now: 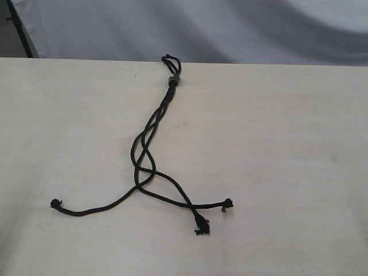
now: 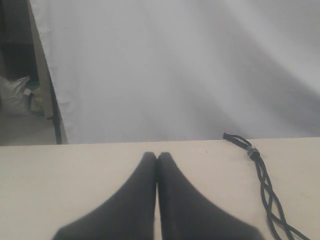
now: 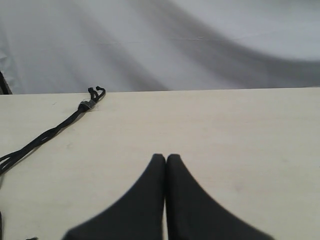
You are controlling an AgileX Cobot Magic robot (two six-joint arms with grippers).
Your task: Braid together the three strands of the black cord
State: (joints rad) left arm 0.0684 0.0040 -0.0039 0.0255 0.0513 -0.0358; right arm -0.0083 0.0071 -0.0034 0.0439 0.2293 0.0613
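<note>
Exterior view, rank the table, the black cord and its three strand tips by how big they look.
Largest: the table.
Next: the black cord.
Smallest: the left tip, middle tip and right tip, which look alike, so no order among them.

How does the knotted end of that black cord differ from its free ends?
The knotted end joins all three strands; the free ends lie spread apart. The knotted end sits at the table edge by the backdrop, topped by small loops; the free ends lie further in, each with a frayed tip. Both are the same thin black cord.
</note>
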